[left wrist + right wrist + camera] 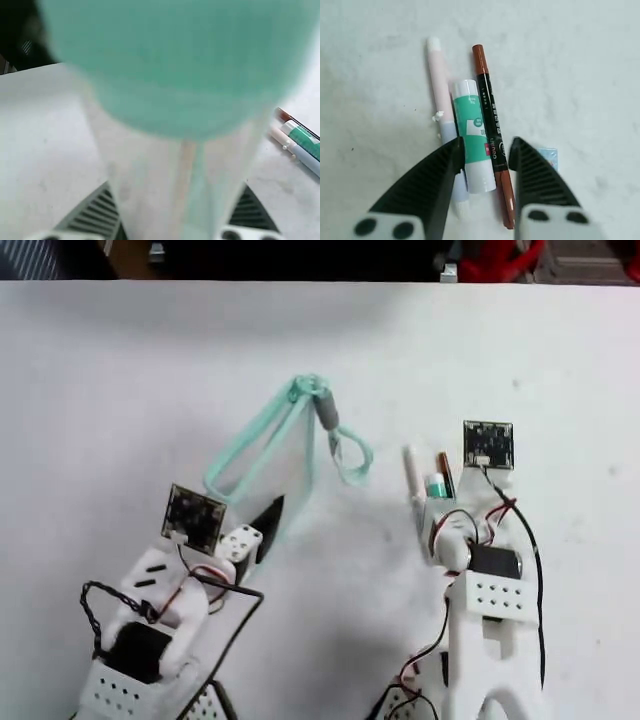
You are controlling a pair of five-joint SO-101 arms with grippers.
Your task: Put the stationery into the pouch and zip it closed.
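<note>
Desk: What does the right gripper [487, 146] show?

Photographer: Black fingers [442, 185] parted narrowly and holding nothing, poised over the glue stick [470, 135] and the brown pen [489, 115]. A pink pen [439, 95] lies just beside the glue stick's other flank. All three sit side by side on the white table [120, 370].

Desk: And the left gripper [258, 530]?

Photographer: It sits at the corner of the clear, teal-edged pouch [285, 455] nearest the arms. Whether it grips cannot be told. The pouch sits mid-table, its teal edges spread apart, with its strap [350, 455] trailing toward the pens.
</note>
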